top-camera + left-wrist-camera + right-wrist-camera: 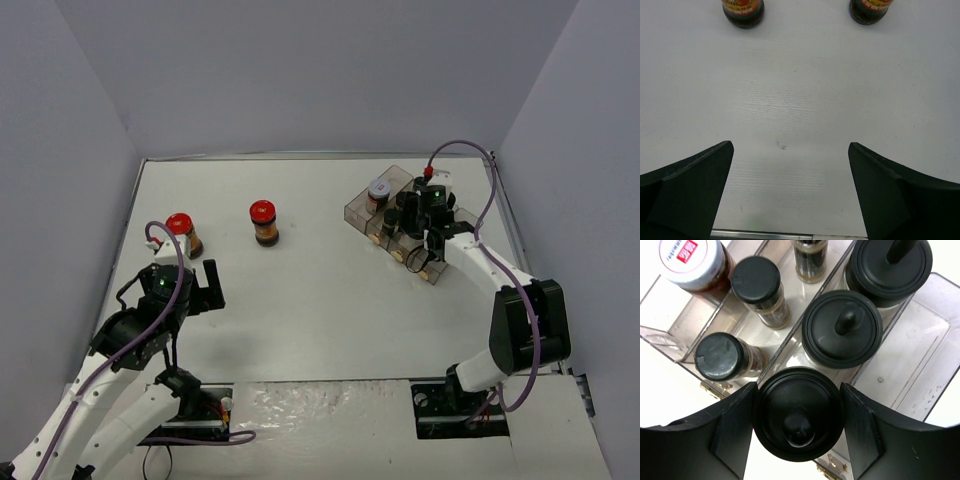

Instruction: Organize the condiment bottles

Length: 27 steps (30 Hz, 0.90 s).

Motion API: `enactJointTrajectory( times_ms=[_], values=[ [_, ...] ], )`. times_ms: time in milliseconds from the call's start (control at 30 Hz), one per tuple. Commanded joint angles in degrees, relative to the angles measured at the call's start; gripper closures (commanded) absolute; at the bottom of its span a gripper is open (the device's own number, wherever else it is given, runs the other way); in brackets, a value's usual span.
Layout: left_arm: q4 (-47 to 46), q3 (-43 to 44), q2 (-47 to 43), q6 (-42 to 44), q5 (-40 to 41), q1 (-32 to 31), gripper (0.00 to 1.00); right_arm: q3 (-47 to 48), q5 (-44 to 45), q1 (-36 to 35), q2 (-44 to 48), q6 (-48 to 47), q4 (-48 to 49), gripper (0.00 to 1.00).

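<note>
Right gripper [799,390]: we see it clamped on the black knob-lidded jar [799,415] at the tray's [935,330] 6 o'clock end.
Left gripper [791,145]: wide, empty; red-capped jars [743,12] at 12 o'clock.
White-lidded jar [692,257]: red label, unreadable.

Probably a lab test booth: bare grey walls [300,70] enclose a white table [320,300].

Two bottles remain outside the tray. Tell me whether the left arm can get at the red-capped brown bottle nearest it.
Probably yes. The left gripper is open, and only bare white table lies between it and that red-capped brown bottle, standing upright nearby.
</note>
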<state>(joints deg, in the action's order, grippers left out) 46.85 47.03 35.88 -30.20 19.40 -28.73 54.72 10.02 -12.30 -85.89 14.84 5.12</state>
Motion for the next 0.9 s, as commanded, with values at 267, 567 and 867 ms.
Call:
enactJointTrajectory(
  times_ms=[267,567,867],
  values=[
    [-2.82,0.62,0.75,0.40,0.91,0.34,0.03,-2.84,-1.10,-0.08,1.58,-1.62,8.97,0.40],
    [-2.91,0.78,1.12,0.66,0.21,0.34,0.03,-0.27,-3.31,-0.78,6.44,-3.03,2.98,0.08],
    [-2.91,1.16,1.95,0.88,-0.33,0.34,0.03,11.44,-14.96,-8.91,12.85,-12.43,-4.85,0.00]
  ],
)
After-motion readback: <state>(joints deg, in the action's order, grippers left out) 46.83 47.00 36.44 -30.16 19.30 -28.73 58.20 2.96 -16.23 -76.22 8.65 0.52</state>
